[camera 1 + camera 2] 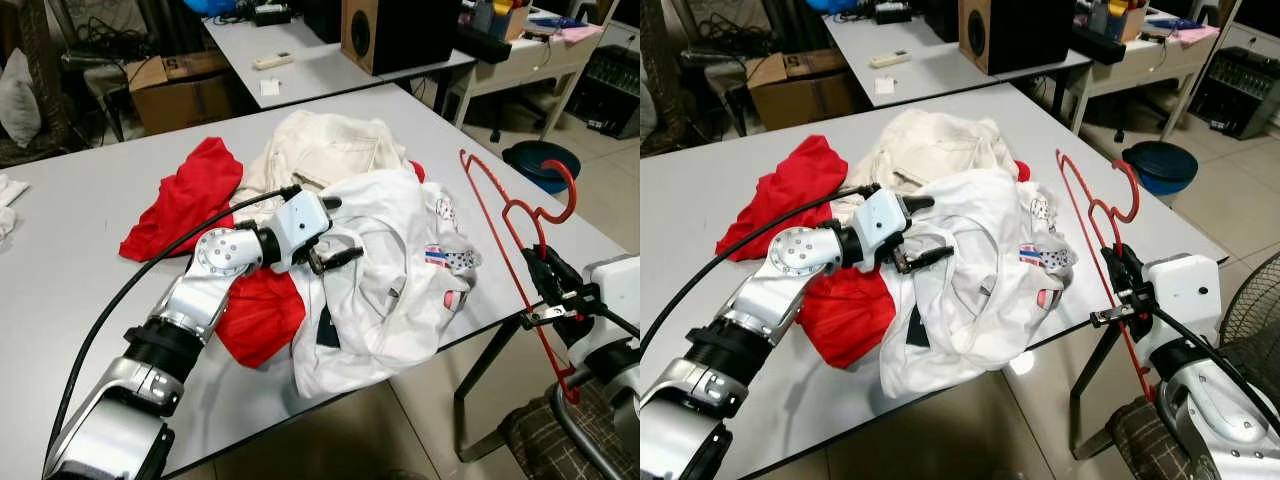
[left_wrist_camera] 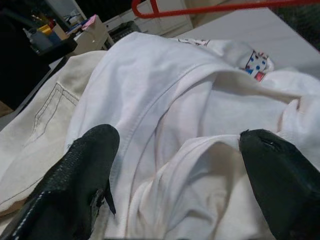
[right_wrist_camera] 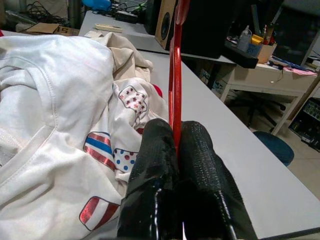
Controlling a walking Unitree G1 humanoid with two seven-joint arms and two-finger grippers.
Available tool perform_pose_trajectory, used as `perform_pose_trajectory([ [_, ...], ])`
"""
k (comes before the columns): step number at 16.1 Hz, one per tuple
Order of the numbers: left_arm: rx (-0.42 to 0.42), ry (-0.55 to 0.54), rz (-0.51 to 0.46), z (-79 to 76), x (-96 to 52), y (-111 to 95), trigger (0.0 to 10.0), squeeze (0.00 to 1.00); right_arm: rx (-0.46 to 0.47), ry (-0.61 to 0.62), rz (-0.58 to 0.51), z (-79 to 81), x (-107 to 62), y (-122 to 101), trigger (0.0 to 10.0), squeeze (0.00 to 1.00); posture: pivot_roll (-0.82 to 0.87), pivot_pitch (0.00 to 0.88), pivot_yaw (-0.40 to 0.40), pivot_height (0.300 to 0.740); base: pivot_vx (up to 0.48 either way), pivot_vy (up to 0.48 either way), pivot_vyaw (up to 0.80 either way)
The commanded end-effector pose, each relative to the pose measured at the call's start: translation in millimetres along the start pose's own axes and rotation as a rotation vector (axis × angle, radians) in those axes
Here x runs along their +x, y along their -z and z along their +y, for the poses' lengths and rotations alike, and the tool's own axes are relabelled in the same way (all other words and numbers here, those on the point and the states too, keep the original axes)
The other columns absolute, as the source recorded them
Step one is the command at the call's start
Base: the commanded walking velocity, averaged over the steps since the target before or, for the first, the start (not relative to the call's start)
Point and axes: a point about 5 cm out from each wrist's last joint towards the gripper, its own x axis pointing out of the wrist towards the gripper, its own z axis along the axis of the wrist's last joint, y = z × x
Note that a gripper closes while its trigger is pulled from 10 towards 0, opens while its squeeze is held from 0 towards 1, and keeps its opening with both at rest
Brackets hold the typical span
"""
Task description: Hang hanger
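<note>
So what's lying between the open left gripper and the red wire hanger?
The crumpled white printed T-shirt covers the table between the left gripper and the red wire hanger, as the left eye view shows.

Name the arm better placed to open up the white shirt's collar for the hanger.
Left: its open pincer is over the white shirt. The right pincer is shut on the red hanger.

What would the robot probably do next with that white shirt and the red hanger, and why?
Probably close the left gripper on the white shirt. Its fingers are open and straddle a fold near the collar, while the right gripper is shut on the red hanger beside the table. The shirt needs lifting before the hanger can go in.
</note>
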Motion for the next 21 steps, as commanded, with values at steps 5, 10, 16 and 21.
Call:
perform_pose_trajectory([
  [5, 0.011, 0.092, -0.036, 0.9, -5.3, 1, 0.0, 0.0, -0.017, 0.001, -0.016, -1.4, -1.4, -3, 10.0, 0.0, -0.15, 0.0, 0.074, 0.74, 0.0, 0.0, 0.0],
  [10, 0.086, 0.081, 0.028, -0.2, -1.2, 10, 0.0, 0.0, -0.026, 0.002, -0.02, -1.8, 0.2, -3, 10.0, 0.0, -0.14, 0.0, 0.073, 0.74, 0.0, 0.0, 0.0],
  [16, 0.114, 0.017, 0.033, 8.3, -0.3, 11, 0.0, 0.0, -0.032, 0.004, -0.029, -1.4, 1.2, -4, 10.0, 0.0, -0.15, 0.0, 0.076, 0.74, 0.0, 0.0, 0.0],
  [21, 0.094, 0.04, -0.011, 5.5, 1.4, 8, 0.0, 0.0, -0.035, 0.007, -0.032, -1.7, 2.6, -4, 10.0, 0.0, -0.15, 0.0, 0.076, 0.74, 0.0, 0.0, 0.0],
])
